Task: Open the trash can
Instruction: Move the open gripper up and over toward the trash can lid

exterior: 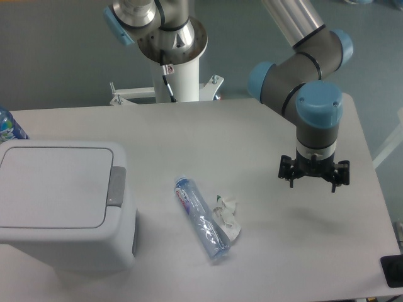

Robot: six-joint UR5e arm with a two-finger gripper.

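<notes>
The trash can (60,201) is a large light-grey boxy bin at the left front of the table. Its flat lid (53,185) lies shut. A darker grey push-button tab (117,185) sits on its right rim. My gripper (313,184) hangs above the table at the right, well away from the bin, pointing straight down. Its two short black fingers stand apart with nothing between them.
A clear plastic bottle (201,218) lies on the table between the bin and my gripper, with crumpled paper (228,218) beside it. A blue-labelled bottle (7,126) stands behind the bin at the left edge. The arm's base (173,69) is at the back.
</notes>
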